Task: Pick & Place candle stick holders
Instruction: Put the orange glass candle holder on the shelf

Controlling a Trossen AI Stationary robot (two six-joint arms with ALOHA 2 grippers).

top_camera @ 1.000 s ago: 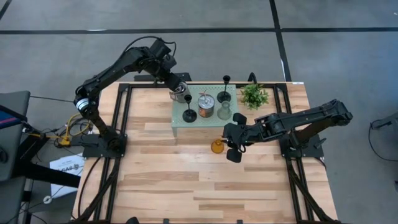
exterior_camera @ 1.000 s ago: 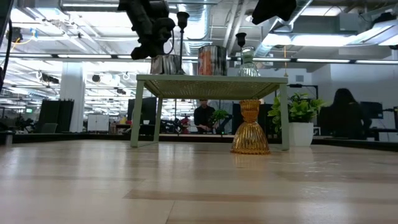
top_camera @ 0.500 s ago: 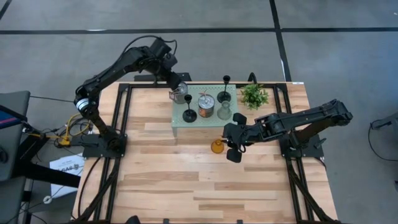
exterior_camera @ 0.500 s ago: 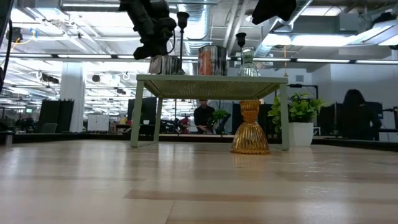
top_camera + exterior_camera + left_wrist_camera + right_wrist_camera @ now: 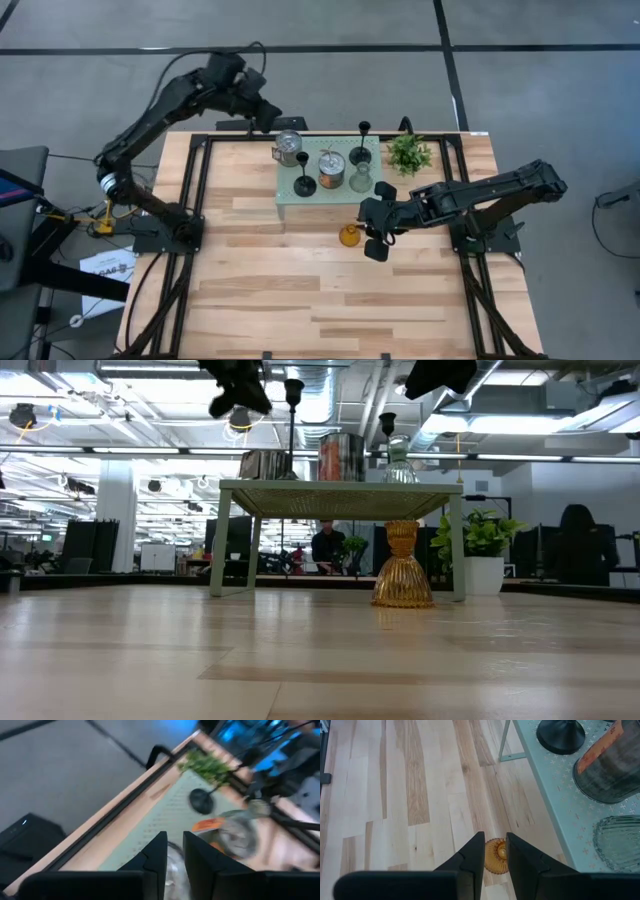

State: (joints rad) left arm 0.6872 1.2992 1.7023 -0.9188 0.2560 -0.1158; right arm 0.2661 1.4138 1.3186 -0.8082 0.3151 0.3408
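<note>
Only an orange label [image 5: 329, 158] (unreadable), silvery cup [image 5: 331, 169], green stand [image 5: 290, 195].

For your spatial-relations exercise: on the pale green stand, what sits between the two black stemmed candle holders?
In the high view, the silvery cup with the orange label stands between the black holder at the stand's near left and the black holder at its far edge.

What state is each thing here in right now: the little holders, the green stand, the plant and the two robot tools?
Silvery cup: upright on the stand's far-left corner, free.
Second silvery cup: upright mid-stand.
Black stemmed holders and: upright on the stand.
Clear glass holder: upright on the stand.
Amber holder: upright on the table.
Green stand: standing on its legs.
Plant: upright beside the stand.
Left tool: raised, empty.
Right tool: above the amber holder, not gripping.
</note>
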